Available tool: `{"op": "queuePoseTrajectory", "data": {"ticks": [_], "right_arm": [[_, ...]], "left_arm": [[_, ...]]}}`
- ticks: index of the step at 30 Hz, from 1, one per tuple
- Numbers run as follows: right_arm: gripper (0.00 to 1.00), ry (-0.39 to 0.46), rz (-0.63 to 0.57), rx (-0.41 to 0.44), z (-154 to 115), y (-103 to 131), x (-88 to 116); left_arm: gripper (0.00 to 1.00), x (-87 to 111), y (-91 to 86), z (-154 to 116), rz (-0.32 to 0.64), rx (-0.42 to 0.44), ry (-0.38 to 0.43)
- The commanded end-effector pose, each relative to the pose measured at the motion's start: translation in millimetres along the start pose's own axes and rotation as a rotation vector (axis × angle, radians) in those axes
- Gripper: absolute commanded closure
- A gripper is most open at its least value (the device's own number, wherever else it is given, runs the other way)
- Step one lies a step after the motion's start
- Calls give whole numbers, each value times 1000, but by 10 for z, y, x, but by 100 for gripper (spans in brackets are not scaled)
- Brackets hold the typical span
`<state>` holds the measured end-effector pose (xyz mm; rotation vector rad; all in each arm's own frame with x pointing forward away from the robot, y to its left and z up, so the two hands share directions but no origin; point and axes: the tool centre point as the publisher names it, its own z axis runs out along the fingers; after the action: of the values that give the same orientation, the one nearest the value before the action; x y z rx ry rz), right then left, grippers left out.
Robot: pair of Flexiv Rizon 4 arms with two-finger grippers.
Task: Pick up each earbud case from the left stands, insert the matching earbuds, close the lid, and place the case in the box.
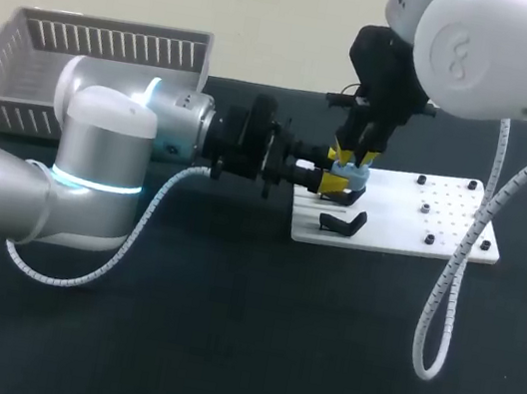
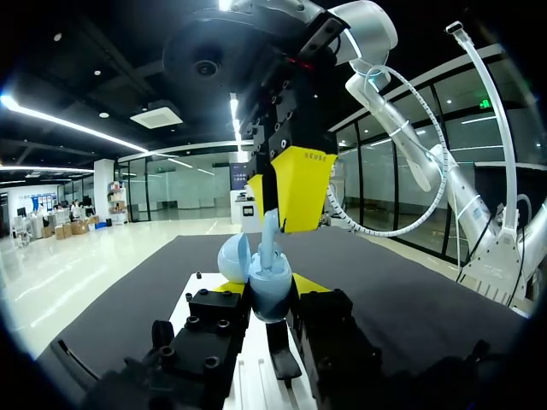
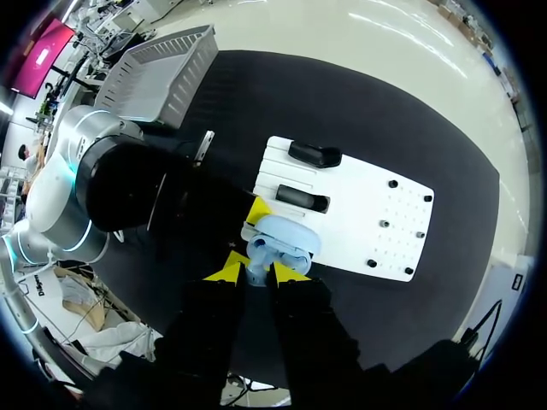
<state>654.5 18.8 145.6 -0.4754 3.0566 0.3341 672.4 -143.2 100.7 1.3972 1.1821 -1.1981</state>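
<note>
A light blue earbud case [image 2: 272, 289] stands upright with its lid [image 2: 232, 256] swung open. My left gripper [image 1: 330, 180] is shut on its body, just above the near left part of the white board [image 1: 420, 228]. Coming down from above, my right gripper [image 1: 354, 157] is shut on a light blue earbud [image 2: 268, 237], whose lower end sits in the open case. In the right wrist view the earbud [image 3: 256, 258] shows between the yellow tips, with the case [image 3: 289, 235] just ahead of them.
Black stands [image 3: 314, 155] [image 3: 300, 199] sit on the white board, and one black stand [image 1: 342, 222] lies below the grippers. Several small black pegs dot the board's right part. A grey slatted basket [image 1: 107, 44] stands at the table's far left.
</note>
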Motion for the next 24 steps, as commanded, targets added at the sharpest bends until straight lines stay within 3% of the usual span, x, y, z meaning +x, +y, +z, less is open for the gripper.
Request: {"op": "queuePoseTrajectory", "data": {"ticks": [1, 24], "right_arm": [[100, 4, -2, -1, 7, 12, -13], [100, 25, -2, -12, 89, 16, -83]], "left_arm": [[100, 8, -14, 1, 3, -6, -3], [100, 8, -14, 1, 3, -6, -3]]}}
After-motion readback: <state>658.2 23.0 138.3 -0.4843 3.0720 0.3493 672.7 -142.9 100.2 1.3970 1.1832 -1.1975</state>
